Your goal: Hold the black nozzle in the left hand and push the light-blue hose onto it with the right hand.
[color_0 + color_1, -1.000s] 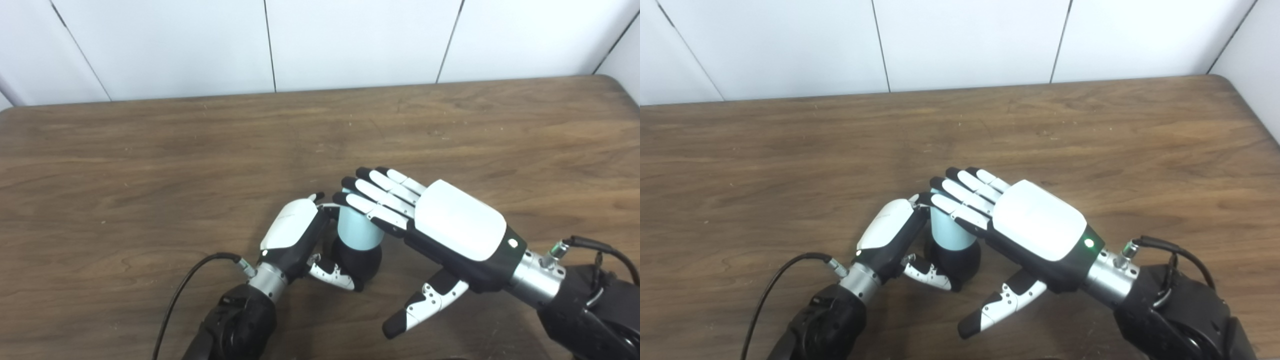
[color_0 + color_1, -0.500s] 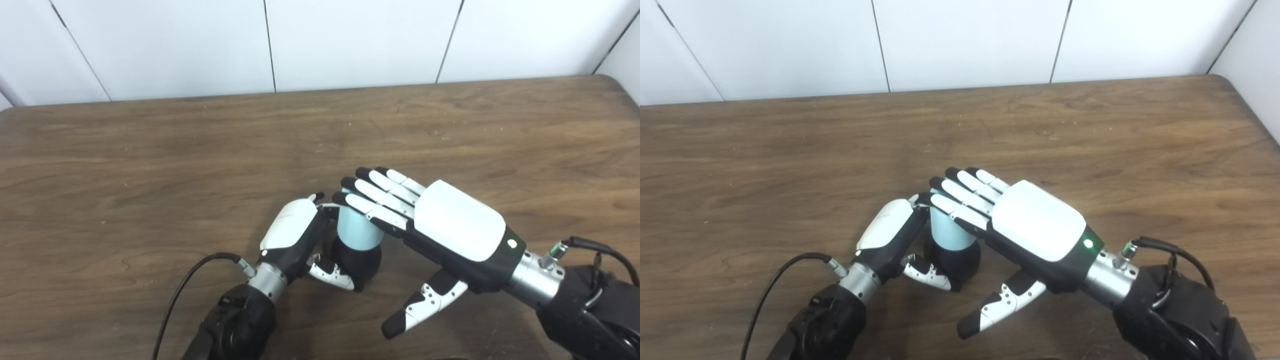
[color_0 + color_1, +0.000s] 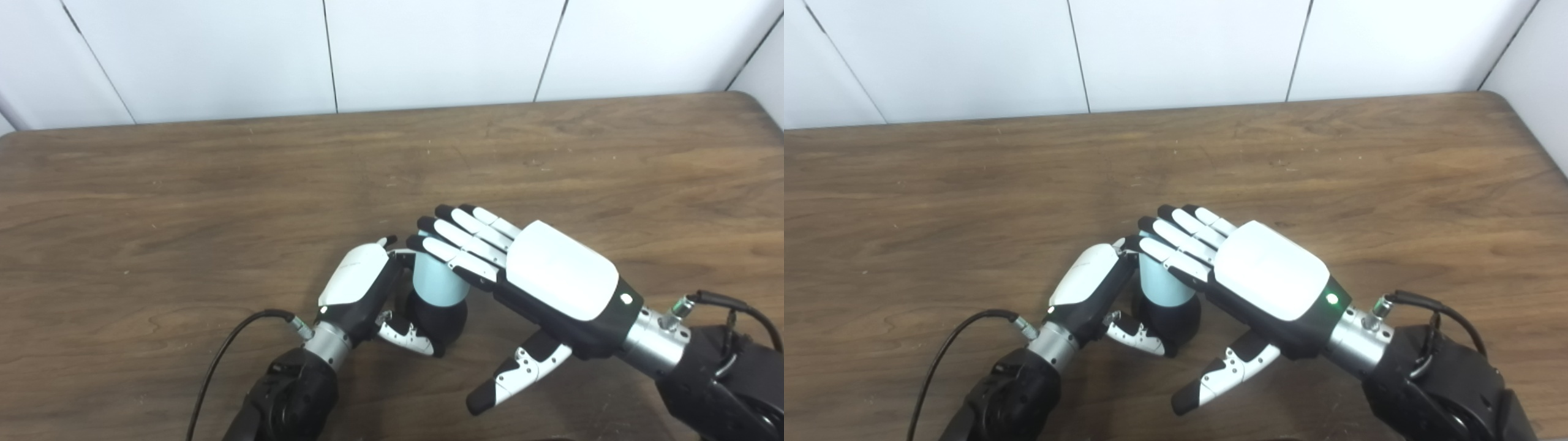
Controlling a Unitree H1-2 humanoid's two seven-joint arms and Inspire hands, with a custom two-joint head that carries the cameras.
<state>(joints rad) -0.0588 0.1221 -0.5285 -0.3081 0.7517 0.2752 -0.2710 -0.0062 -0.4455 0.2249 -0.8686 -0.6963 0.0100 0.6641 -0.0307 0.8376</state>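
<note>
Grainy wood table point(image 3: 184, 184), left hand point(image 3: 358, 288) fingers wrapping rounded black nozzle point(image 3: 438, 318) — right hand point(image 3: 539, 275) fingers flat, spread, on smooth light-blue hose point(image 3: 432, 283)

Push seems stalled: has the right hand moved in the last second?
Not noticeably. Against the table grain, the right hand has stayed practically still, fingers flat over the light-blue hose, which sits on the black nozzle as before.

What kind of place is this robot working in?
Probably a lab or test bench: a bare wooden table against plain white wall panels, with only the left robot hand, right robot hand and their hose and nozzle.
</note>
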